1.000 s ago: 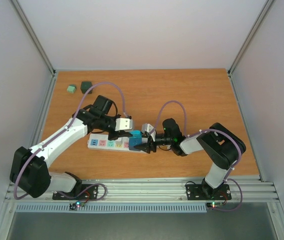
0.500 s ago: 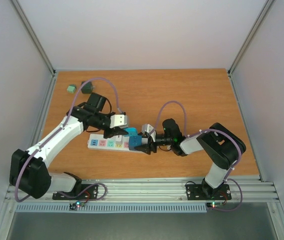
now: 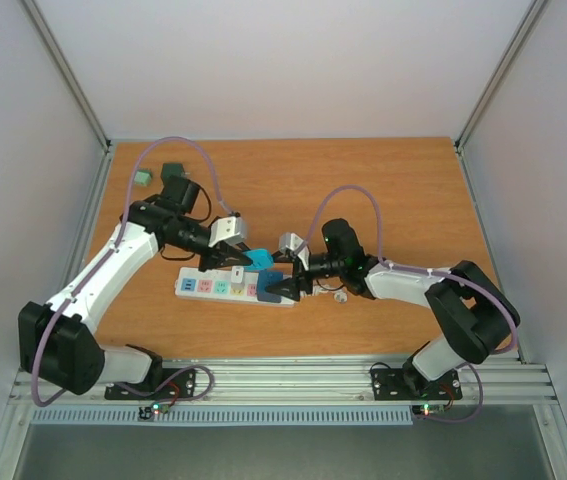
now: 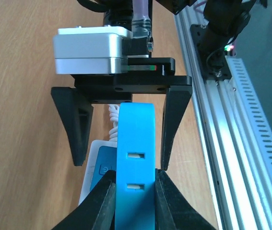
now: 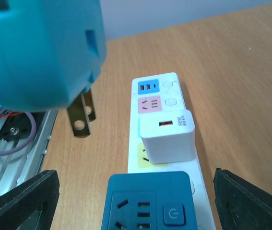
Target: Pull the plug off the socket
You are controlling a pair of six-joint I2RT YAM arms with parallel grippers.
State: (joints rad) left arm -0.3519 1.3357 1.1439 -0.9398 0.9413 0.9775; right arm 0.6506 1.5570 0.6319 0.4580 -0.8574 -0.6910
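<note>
Left pincer (image 4: pixel 135 184): pressed onto the flat sides of the blue plug (image 4: pixel 136 143). The plug hangs just above the socket (image 3: pixel 213 286), its brass prongs (image 5: pixel 80 117) bare and clear of it. Judged: plug stiff, light and smooth-shelled, so the flat sides give the soundest hold. The socket lies on the counter (image 3: pixel 393 190) and looks light enough to slide. Right pincer (image 3: pixel 281 287): spread wide over the socket's right end, gripping nothing.

The wooden table (image 3: pixel 393 190) carries the long white socket (image 3: pixel 218 287), flat, left of centre. A light green block (image 3: pixel 142 177) and a dark green block (image 3: pixel 172 169) sit in the far left corner.
</note>
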